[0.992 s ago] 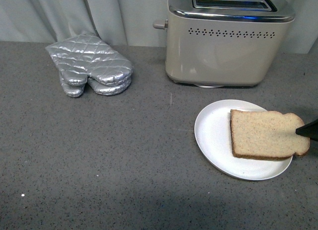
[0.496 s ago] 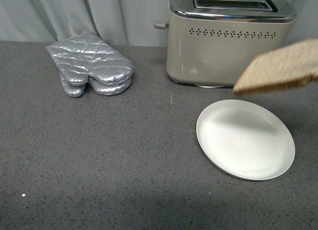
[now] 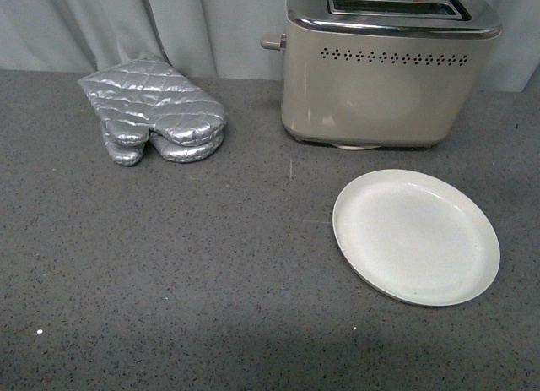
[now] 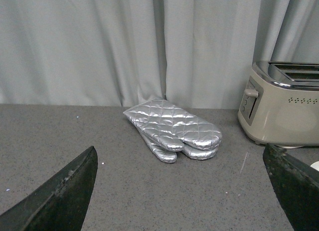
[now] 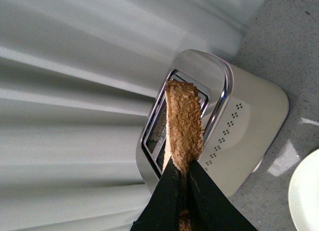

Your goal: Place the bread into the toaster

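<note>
Pinching the bread (image 5: 183, 121) by one edge, the right gripper (image 5: 181, 167) holds the slice upright and edge-on above the toaster (image 5: 238, 116), its two dark fingers closed tight on the crumb. The step in hand looks like the insertion itself. The slice hangs over the chrome top, roughly in line with the slots (image 5: 158, 122), though I cannot tell which of the two it sits over, or whether its far edge has entered one. In the front view only a brown sliver shows at the top border above the toaster, and the white plate (image 3: 416, 236) in front of it lies bare. The left gripper (image 4: 179, 148) is spread wide with nothing between its fingers, high over the counter (image 3: 211, 281), facing the silver oven mitts (image 4: 172, 128) and well apart from the toaster. Next, as I judge it, the slice must be squared to one slot's length and lowered straight — clear of the chrome lip — before the fingers let go.
</note>
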